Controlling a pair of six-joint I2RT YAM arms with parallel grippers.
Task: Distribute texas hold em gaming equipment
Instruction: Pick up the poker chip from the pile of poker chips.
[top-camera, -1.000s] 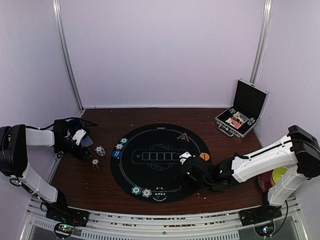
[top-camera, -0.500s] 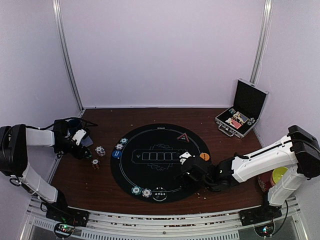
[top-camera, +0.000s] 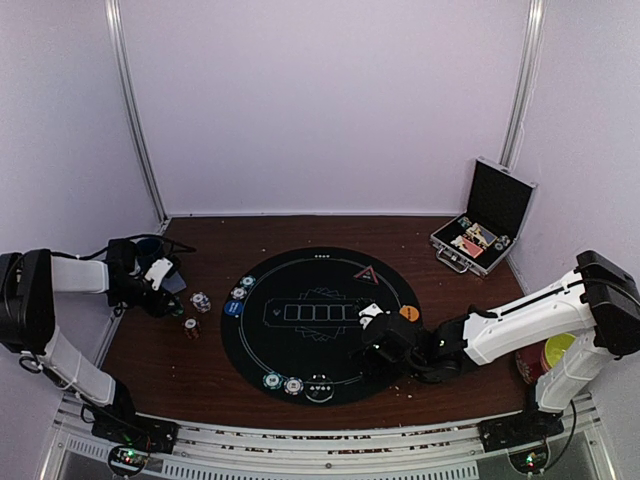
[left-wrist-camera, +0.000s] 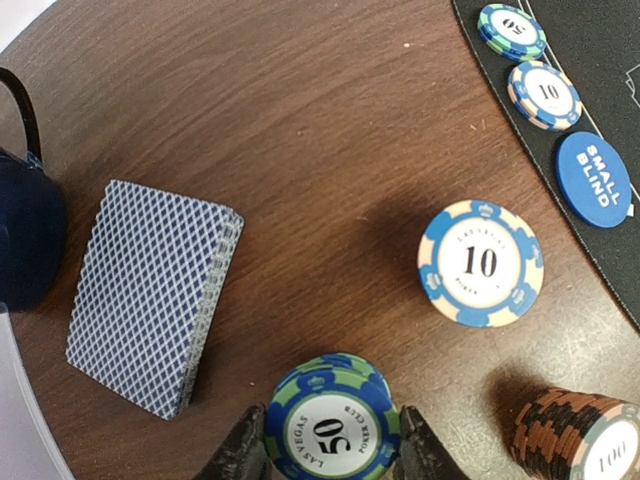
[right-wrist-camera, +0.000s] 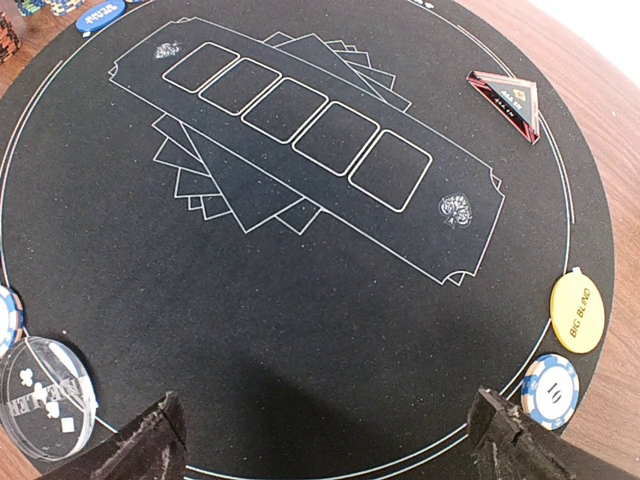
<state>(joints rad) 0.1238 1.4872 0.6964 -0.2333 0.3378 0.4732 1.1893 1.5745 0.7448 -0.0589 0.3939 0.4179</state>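
Nearest me, the right hand (right-wrist-camera: 330, 455) hangs spread wide over the near half of the black felt mat (right-wrist-camera: 300, 310), holding nothing. A 10 chip (right-wrist-camera: 550, 390) and the orange big-blind disc (right-wrist-camera: 578, 312) lie at the mat's rim on its right.

Over to the left, on the bare worktop (left-wrist-camera: 320, 90), the left hand (left-wrist-camera: 332, 458) is pinching a short stack topped by a 50 chip (left-wrist-camera: 332, 428), one finger on either side of the rim. I'd judge these chips hard, light and slick at the edge. A squeeze across the rim suits them, though the lower ones could slide out of a lifted stack.

Near it lies the card deck (left-wrist-camera: 150, 295), thin, loose cards apt to fan, best taken by the long edges.

Farther off sits the red triangle marker (right-wrist-camera: 505, 98) on the mat's far side, and beyond that the open case (top-camera: 482, 232).
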